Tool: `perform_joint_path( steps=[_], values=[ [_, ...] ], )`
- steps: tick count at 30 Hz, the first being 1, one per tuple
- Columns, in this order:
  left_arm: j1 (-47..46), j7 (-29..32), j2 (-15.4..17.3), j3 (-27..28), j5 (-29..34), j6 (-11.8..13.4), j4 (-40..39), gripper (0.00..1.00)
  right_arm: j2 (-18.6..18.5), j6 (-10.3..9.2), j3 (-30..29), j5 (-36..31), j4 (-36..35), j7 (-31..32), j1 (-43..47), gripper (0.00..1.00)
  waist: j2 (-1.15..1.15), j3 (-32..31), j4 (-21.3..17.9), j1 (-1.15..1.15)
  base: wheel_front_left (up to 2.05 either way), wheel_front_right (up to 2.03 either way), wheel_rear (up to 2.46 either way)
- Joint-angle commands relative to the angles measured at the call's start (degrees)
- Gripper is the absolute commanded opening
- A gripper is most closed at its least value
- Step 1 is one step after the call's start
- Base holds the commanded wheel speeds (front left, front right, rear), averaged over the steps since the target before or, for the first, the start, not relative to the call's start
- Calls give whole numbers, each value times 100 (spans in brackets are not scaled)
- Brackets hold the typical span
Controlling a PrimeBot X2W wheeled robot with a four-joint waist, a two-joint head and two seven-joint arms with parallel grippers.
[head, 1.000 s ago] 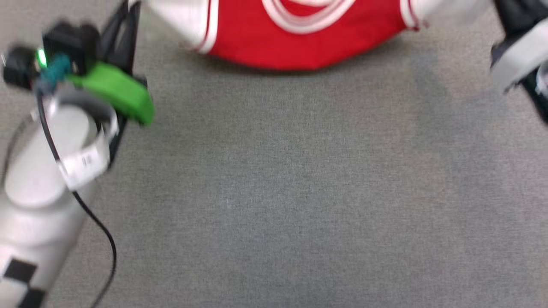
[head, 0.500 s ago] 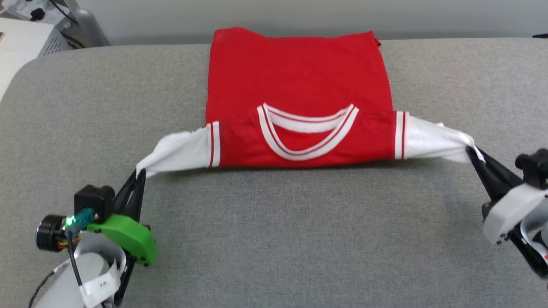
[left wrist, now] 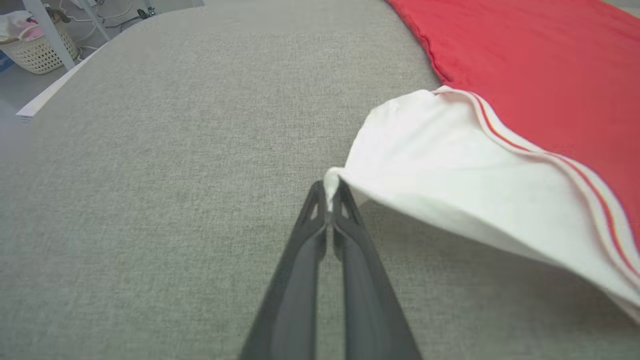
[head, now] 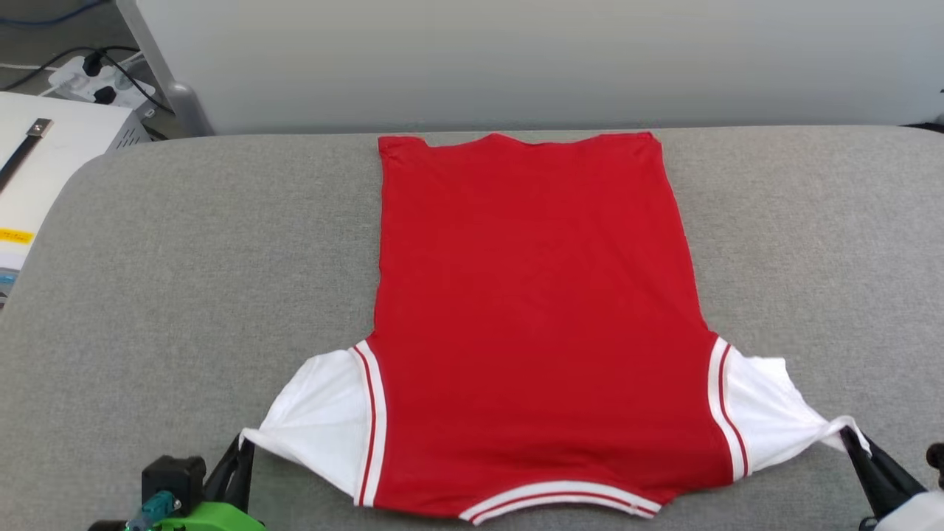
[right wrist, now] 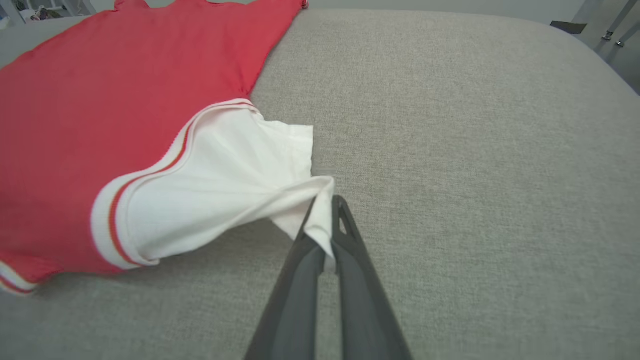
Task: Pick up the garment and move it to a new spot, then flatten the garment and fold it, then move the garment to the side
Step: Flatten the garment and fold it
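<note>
You see the garment [head: 531, 295] spread on the grey surface [head: 184, 258]; left gripper [head: 243, 445] and right gripper [head: 849, 436] each pinch a white sleeve tip.

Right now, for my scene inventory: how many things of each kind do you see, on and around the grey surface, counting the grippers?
Red-and-white garment: 1
Grippers: 2, the left gripper and the right gripper, each shut on the garment
Woven basket: 1
White power strip: 1
Total: 5
</note>
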Motion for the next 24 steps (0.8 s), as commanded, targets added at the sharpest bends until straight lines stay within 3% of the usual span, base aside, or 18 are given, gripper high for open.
perform_joint_path(
  steps=[1,10,11,12,17,24],
  values=[
    [183,-32,-37,104,34,14,6,0,11,-6,-143,-25,-42,-15,186,0,0,-84,30,1,0,0,0],
    [553,-33,-341,413,346,-122,29,0,283,-6,-658,-192,-453,338,838,3,0,-170,93,1,0,0,0],
    [554,-33,-361,433,385,-137,18,0,313,-6,-701,-218,-486,387,836,37,0,-173,98,1,0,0,0],
    [547,-33,-386,458,438,-153,1,0,346,-6,-748,-262,-535,444,821,100,0,-175,104,1,0,0,0],
    [477,-33,-553,560,618,-230,-138,0,382,-6,-915,-463,-828,611,677,100,0,-147,148,1,0,0,0],
    [389,-33,-738,686,936,-190,-603,0,81,-6,-1432,-804,-1527,680,118,100,0,52,252,1,0,0,0]
  ],
)
